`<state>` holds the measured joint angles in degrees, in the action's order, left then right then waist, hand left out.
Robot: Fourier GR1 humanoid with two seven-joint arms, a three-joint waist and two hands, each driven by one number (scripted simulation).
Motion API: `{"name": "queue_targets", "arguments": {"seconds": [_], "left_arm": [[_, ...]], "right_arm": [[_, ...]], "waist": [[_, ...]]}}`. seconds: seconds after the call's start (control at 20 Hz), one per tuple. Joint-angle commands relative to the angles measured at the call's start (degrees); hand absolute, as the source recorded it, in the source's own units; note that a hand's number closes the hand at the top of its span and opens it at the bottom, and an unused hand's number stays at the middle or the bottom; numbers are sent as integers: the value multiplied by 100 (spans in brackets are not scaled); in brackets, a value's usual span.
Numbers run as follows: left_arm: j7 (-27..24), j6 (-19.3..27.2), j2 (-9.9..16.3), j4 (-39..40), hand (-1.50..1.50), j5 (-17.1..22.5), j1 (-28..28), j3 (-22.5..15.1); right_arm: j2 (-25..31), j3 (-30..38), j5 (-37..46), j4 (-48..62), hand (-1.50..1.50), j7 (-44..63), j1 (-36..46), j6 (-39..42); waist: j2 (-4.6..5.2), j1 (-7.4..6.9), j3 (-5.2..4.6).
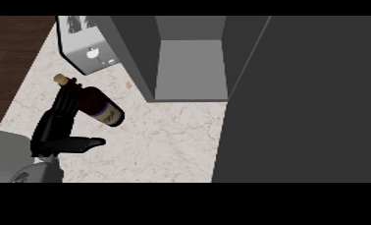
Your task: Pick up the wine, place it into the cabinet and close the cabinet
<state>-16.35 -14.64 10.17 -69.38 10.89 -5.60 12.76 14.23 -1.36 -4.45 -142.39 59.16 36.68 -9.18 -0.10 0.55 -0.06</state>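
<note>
I see wine bottle (96,103) upright on marble counter (167,140), left hand (59,126) alongside its neck, fingers straight, nothing grasped, cabinet (190,67) open beyond, door (304,101) swung right, toaster (87,47) behind.

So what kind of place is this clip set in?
Most likely a kitchen counter: a pale marble-look countertop, a grey cabinet with its door open, and a toaster-like appliance at the back. A wine bottle stands beside the left hand.
</note>
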Motion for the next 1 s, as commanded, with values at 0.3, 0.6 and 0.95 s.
{"name": "queue_targets", "arguments": {"seconds": [0.3,0.6,0.95], "left_arm": [[-717,-419,277,1745,-150,58,-692,304],[-1562,-845,406,2918,-150,-32,-893,392],[-1758,-421,166,3488,-150,-321,-1544,231]], "right_arm": [[-36,1,-266,-591,-150,426,-100,-137],[-62,21,-340,-554,-150,304,-294,-97],[145,223,-506,-768,-150,821,-7,-206]], "waist": [[3,-4,1],[13,11,0],[5,58,0]]}}
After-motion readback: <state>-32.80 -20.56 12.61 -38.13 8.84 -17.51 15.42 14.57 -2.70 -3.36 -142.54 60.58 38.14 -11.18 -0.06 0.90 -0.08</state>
